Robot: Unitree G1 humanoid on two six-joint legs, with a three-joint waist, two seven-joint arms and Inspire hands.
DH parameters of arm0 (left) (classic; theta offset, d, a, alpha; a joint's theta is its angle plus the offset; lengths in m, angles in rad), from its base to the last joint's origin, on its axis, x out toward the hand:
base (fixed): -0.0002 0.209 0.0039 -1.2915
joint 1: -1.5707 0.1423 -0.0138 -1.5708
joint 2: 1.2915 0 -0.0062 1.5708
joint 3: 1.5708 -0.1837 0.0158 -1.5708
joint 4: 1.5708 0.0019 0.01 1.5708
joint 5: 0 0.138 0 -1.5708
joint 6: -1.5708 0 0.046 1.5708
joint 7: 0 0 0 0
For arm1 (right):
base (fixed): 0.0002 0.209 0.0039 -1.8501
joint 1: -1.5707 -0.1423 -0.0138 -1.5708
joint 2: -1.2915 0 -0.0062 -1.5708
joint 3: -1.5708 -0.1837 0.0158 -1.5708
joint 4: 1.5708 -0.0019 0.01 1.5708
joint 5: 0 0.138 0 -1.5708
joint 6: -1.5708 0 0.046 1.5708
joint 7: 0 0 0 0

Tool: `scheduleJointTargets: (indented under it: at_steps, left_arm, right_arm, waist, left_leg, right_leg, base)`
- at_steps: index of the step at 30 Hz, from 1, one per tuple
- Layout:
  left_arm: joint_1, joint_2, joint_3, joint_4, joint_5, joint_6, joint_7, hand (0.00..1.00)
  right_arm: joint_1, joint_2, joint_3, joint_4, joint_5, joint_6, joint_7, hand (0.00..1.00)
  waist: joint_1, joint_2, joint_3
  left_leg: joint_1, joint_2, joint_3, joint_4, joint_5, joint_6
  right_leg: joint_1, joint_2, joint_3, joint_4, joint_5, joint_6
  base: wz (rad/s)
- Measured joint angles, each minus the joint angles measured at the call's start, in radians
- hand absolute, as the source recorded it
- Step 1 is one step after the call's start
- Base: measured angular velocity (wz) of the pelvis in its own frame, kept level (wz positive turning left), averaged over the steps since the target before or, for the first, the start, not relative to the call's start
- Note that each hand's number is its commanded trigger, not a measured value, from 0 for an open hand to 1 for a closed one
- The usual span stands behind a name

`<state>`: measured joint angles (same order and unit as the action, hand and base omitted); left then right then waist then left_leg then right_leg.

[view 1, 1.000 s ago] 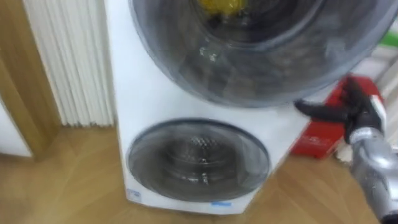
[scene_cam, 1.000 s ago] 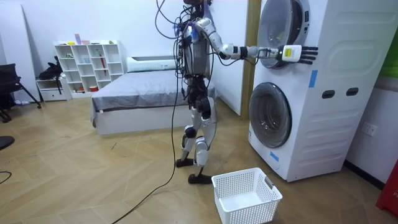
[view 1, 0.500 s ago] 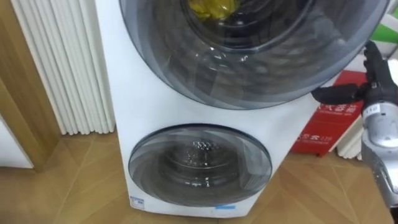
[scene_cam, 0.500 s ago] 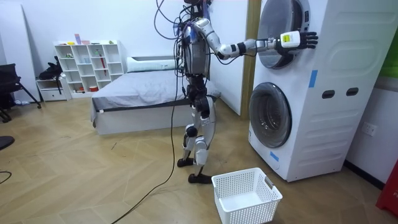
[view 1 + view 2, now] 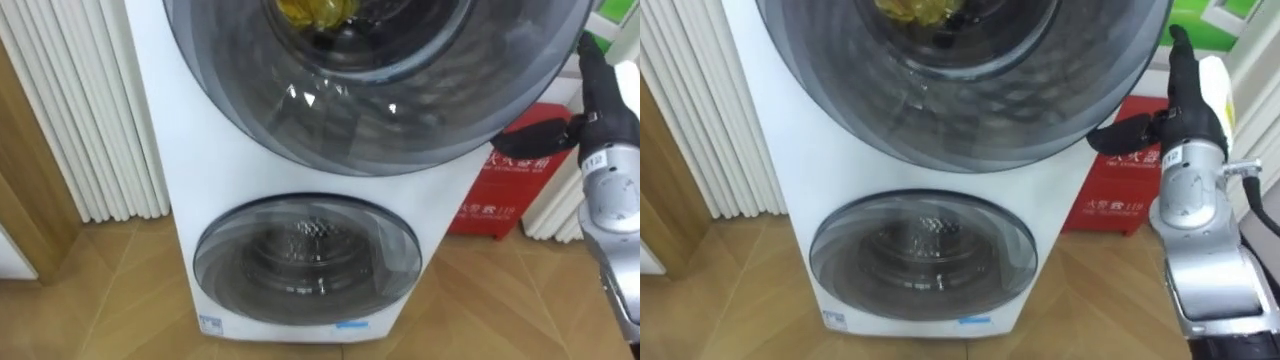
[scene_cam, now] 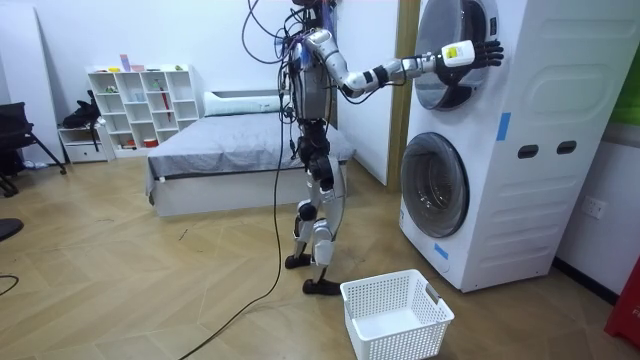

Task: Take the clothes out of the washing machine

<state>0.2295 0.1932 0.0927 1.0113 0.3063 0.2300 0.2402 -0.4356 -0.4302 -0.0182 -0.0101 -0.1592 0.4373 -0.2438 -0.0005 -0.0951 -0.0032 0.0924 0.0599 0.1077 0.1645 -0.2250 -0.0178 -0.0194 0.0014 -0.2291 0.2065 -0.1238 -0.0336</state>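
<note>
The white stacked washing machine (image 5: 200, 170) has two round glass doors. Both doors stand closed. Behind the upper door (image 5: 380, 100) lies a yellow cloth (image 5: 310, 12) at the top of the picture, also seen as yellow cloth (image 5: 910, 10). My right hand (image 5: 600, 100) is raised beside the upper door's right rim, with straight fingers pointing up and the thumb stretched toward the door. It holds nothing. In the room view I stand facing the machine with the right hand (image 6: 478, 52) held out at the upper door. The lower door (image 5: 305, 262) shows an empty-looking drum.
A red box (image 5: 500, 190) stands on the wooden floor right of the machine. A white ribbed panel (image 5: 90, 120) is to its left. A white laundry basket (image 6: 395, 315) sits on the floor near my feet. A bed (image 6: 230, 150) stands behind me.
My right arm has risen, and the hand has moved from below the upper door's right edge up to its right rim. The eye view has shifted a little.
</note>
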Motion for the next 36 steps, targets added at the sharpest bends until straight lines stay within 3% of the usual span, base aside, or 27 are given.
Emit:
scheduleJointTargets:
  at_steps: [9,16,20,24,36]
  left_arm:
    - [0.003,-0.002,0.000,0.003,0.000,-0.015,0.007,0.00]
    - [0.005,-0.012,-0.001,0.005,-0.022,-0.021,0.015,0.00]
    - [-0.002,-0.012,-0.002,0.024,-0.035,-0.050,0.024,0.00]
    - [-0.001,-0.010,-0.021,0.030,-0.041,-0.055,0.035,0.00]
    - [-0.006,-0.005,-0.040,0.035,-0.040,-0.064,0.029,0.00]
  right_arm:
    - [0.025,0.000,-0.005,-0.072,-0.010,0.000,0.008,0.00]
    - [0.105,0.000,-0.014,-0.222,-0.029,0.000,0.058,0.00]
    - [0.149,0.000,-0.029,-0.290,-0.007,0.000,0.097,0.00]
    - [0.175,0.000,-0.032,-0.329,-0.001,0.000,0.117,0.00]
    - [0.229,0.000,-0.073,-0.369,0.086,-0.008,0.224,0.00]
  waist:
    - [-0.001,-0.003,-0.0027]
    - [-0.024,-0.001,-0.0036]
    - [-0.035,-0.001,-0.0049]
    - [-0.042,-0.002,-0.0054]
    - [-0.045,-0.021,-0.0045]
  left_leg:
    - [0.006,0.000,0.021,0.004,0.000,0.000]
    - [0.015,0.003,0.030,0.002,0.000,0.000]
    - [0.023,0.003,0.036,-0.001,0.000,0.000]
    - [0.025,0.003,0.045,-0.001,0.000,0.000]
    - [0.047,0.005,0.048,-0.001,0.000,0.000]
  right_leg:
    - [-0.009,0.000,0.033,0.018,-0.008,-0.011]
    - [-0.005,0.001,0.038,0.019,-0.007,-0.013]
    - [0.002,0.002,0.039,0.015,-0.008,-0.014]
    - [0.002,0.002,0.041,0.014,-0.008,-0.014]
    - [0.023,0.003,0.035,0.011,-0.009,-0.016]
  base:
    - [-0.07]
    - [-0.03]
    - [-0.01]
    - [-0.02]
    - [-0.02]
